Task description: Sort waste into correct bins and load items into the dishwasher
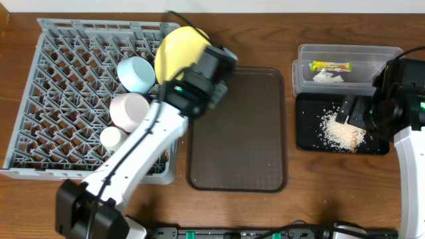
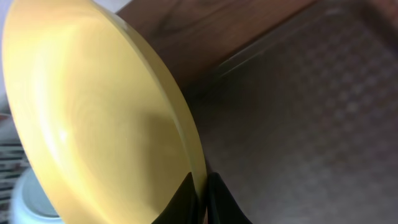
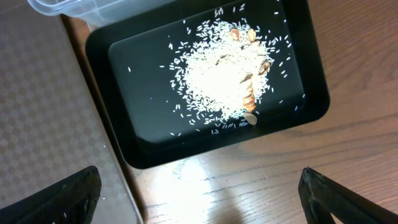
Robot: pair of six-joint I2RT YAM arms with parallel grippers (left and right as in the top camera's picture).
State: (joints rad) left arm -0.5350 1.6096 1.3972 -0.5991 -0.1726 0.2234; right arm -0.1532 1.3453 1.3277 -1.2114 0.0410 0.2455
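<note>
My left gripper (image 1: pixel 192 66) is shut on the rim of the round yellow plate (image 1: pixel 174 48) and holds it on edge over the back right corner of the grey dish rack (image 1: pixel 60 99). The left wrist view shows the fingers (image 2: pixel 202 190) pinching the plate's edge (image 2: pixel 93 112). The light blue bowl (image 1: pixel 136 73) and the pinkish-white bowl (image 1: pixel 129 109) sit in the rack. My right gripper (image 1: pixel 355 113) hangs open and empty (image 3: pixel 199 186) over the black tray (image 3: pixel 124 124), which holds the rice grains (image 3: pixel 217 87). The clear tub (image 1: pixel 385 56) holds the wrapper (image 1: pixel 331 65) and the paper scrap (image 1: pixel 329 78). The chopsticks are out of view.
The dark brown serving tray (image 1: pixel 239 129) lies between the rack and the bins, and it shows in the left wrist view (image 2: pixel 311 112). A small white cup (image 1: pixel 111 137) stands in the rack near its front. A few brownish bits lie among the rice.
</note>
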